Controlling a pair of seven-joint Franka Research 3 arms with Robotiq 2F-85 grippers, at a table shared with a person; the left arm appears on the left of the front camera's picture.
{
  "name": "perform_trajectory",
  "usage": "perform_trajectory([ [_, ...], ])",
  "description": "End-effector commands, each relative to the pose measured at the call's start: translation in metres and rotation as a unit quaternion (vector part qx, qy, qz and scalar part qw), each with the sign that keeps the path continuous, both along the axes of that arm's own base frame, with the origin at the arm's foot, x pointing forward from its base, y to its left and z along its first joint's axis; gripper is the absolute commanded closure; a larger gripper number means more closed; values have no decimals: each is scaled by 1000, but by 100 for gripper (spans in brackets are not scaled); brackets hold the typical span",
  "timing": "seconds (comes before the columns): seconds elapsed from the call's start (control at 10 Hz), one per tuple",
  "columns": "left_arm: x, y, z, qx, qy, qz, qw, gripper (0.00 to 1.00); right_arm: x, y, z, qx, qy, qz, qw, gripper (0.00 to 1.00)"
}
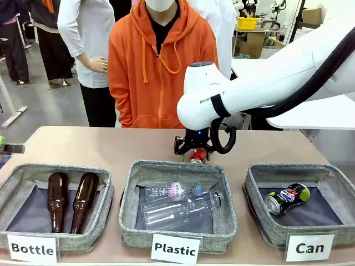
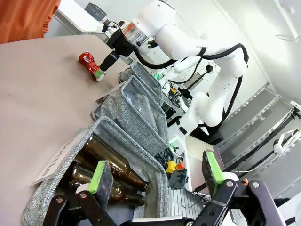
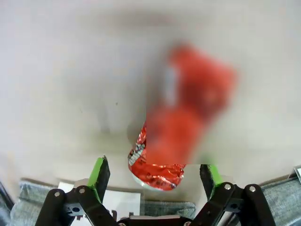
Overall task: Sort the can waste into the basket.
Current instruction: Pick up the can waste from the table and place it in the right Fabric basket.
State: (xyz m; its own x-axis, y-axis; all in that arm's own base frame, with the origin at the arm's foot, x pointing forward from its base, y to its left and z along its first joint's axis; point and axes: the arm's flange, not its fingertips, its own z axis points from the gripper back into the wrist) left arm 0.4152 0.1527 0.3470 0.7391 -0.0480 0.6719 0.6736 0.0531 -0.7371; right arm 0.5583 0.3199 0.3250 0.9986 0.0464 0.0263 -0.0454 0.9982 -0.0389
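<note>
The crushed red can (image 1: 198, 155) lies on the table behind the middle basket. My right gripper (image 1: 195, 148) hangs low over it. In the right wrist view the red can (image 3: 157, 162) sits between the green-padded fingers (image 3: 99, 172), with a gap on each side; the right gripper (image 3: 154, 175) is open. The black Pepsi can (image 1: 285, 198) lies on its side in the grey basket (image 1: 302, 169) marked "Can". My left gripper (image 2: 156, 173) is open and holds nothing, above the left basket. From there the red can (image 2: 88, 62) and the right gripper (image 2: 104, 66) show far off.
The "Plastic" basket (image 1: 177, 166) holds clear bottles, right in front of the red can. The "Bottle" basket (image 1: 55, 169) holds two brown glass bottles (image 1: 69, 200). A person in an orange hoodie (image 1: 161, 72) stands at the far edge of the table.
</note>
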Motion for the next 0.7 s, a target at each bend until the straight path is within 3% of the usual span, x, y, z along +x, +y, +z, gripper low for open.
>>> perform_trajectory([
  [0.0,-2,-2,3,-5,-4,5,1000,0,1,5,-13,-9,-36,-17,999,0],
  [0.3,-2,-2,3,-5,-4,5,1000,0,4,15,-37,-14,-48,-29,998,0],
  [0.6,-2,-2,3,-5,-4,5,1000,0,6,7,-39,-16,-47,-37,998,0],
])
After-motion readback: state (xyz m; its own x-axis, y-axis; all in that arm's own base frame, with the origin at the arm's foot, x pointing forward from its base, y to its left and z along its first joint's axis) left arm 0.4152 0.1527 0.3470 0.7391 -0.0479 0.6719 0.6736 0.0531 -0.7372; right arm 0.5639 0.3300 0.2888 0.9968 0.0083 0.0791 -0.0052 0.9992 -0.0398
